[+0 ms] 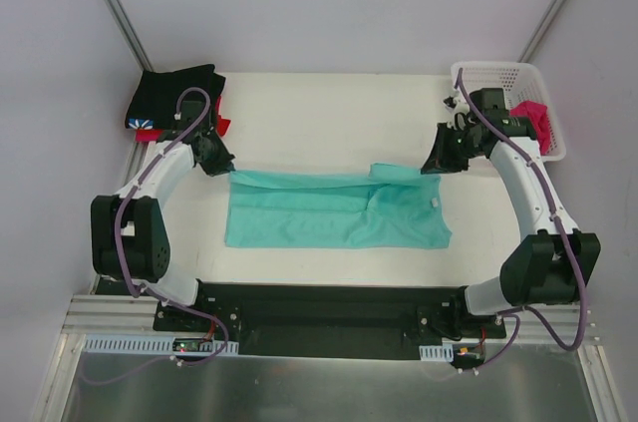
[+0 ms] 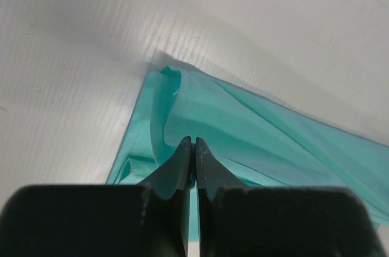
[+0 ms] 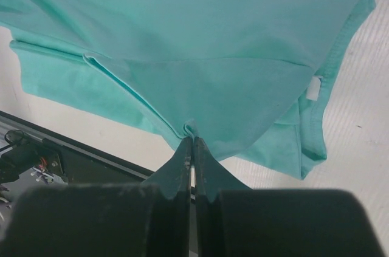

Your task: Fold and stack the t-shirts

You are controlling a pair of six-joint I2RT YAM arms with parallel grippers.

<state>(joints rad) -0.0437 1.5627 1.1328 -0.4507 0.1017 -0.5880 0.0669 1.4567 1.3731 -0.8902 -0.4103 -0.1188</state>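
Note:
The teal-green t-shirt [image 1: 334, 211] lies spread across the middle of the table, with its far right part drawn up into a fold. My left gripper [image 1: 221, 165] is at the shirt's far left corner, shut on the cloth [image 2: 243, 129], and its fingertips [image 2: 193, 141] pinch the edge. My right gripper [image 1: 439, 158] is at the far right and pinches a bunched fold of the same shirt [image 3: 200, 44] between its shut fingertips [image 3: 192, 138]. A black t-shirt [image 1: 174, 95] lies folded at the far left corner, and a red one [image 1: 223, 126] peeks out from under it.
A white lattice basket [image 1: 488, 67] stands at the far right corner and holds a magenta-pink t-shirt [image 1: 535, 115]. The black mounting rail [image 1: 319, 307] runs along the near edge of the table. White walls close in the far side and both other sides.

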